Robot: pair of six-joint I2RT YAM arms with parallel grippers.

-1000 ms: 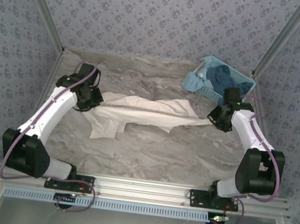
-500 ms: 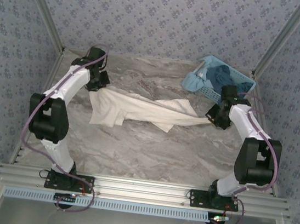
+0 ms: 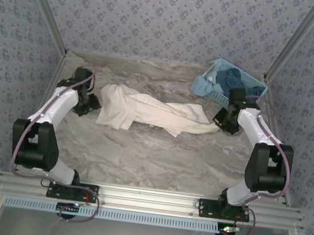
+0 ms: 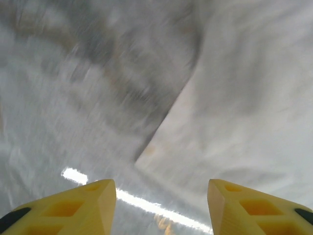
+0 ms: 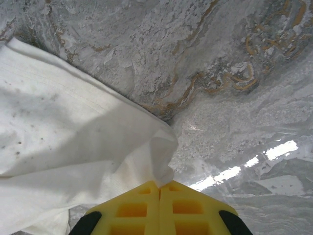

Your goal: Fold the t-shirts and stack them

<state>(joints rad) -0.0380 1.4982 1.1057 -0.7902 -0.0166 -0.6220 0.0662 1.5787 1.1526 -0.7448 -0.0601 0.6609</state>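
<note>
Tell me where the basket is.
Top view: the basket sits in the far right corner, just behind the right gripper holding the t-shirt.

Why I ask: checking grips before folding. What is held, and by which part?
The right tool pinches the t-shirt by its corner; left tool is open, holding nothing.

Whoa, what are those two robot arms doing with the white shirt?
They are working on folding a cream t-shirt that lies crumpled across the marble table. The right gripper is pinched shut on the shirt's right corner. The left gripper is open beside the shirt's left end, holding nothing. A blue basket with clothes in it sits at the back right.
</note>
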